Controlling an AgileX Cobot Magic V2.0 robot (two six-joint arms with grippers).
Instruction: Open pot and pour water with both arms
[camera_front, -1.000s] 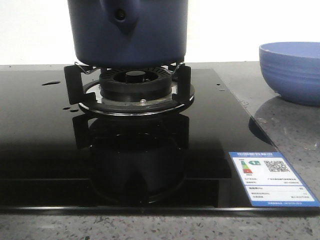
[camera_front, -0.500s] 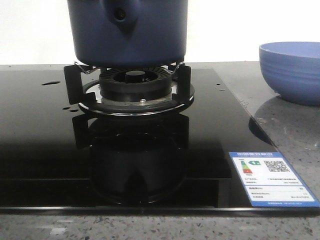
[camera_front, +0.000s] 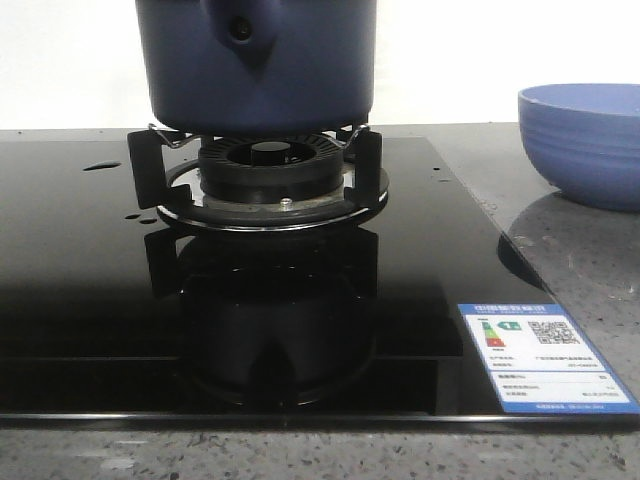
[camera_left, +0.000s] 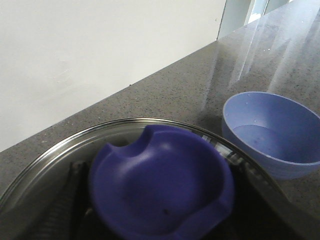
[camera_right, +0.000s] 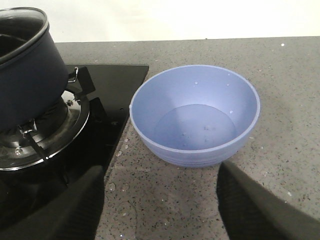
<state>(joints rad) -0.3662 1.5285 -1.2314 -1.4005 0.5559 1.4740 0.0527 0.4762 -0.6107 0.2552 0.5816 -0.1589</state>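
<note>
In the front view, the pot (camera_front: 256, 65) is seated on the black burner grate (camera_front: 255, 170) at the far centre of a glossy black cooktop (camera_front: 90, 280). Its handle stub with a dark hole is turned toward the near side. Small drops of water (camera_front: 101, 166) are seen on the glass to the left of the burner. A lighter blue ridged bowl (camera_front: 582, 143) is placed on the speckled grey tabletop (camera_front: 590, 270) at the far right, well apart from the pot. An energy label (camera_front: 545, 358) is fixed to the near right corner of the cooktop. Neither end effector is shown in this view.

In the left wrist view, a glass lid (camera_left: 60, 157) with a metal rim and a blue knob (camera_left: 160, 190) is seen close under the camera, with the bowl beyond it on the tabletop. The dark fingers (camera_left: 67, 205) of the left end effector (camera_left: 165, 220) are placed at either side of the knob; whether they are clamped on it cannot be told.

In the right wrist view, the right end effector (camera_right: 160, 210) is held with its jaws spread wide, nothing between them, over the tabletop just near of the bowl. The pot is shown on the burner to the left, its lid in place.
</note>
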